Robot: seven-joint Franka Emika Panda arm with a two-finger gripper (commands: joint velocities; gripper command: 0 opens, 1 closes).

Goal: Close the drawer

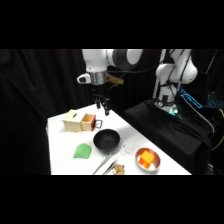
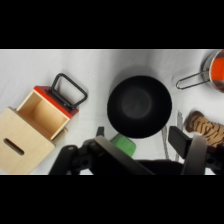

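Observation:
The drawer (image 2: 46,114) is pulled out of its pale wooden box (image 2: 19,145), showing its empty wooden inside. Its orange-red front and dark loop handle (image 2: 70,89) point away from the box. In the side view the drawer (image 1: 88,121) sits at the table's far left with the handle (image 1: 97,123) facing right. My gripper (image 1: 102,106) hangs above the table just behind and right of the handle, touching nothing. In the wrist view the gripper (image 2: 139,135) stands open and empty, with the drawer off to its left.
A black bowl (image 1: 106,140) stands right of the drawer, directly under the gripper in the wrist view (image 2: 140,106). A green object (image 1: 83,151), metal tongs (image 1: 104,165), a striped item (image 2: 206,127) and a metal pan (image 1: 148,159) with orange contents lie toward the front.

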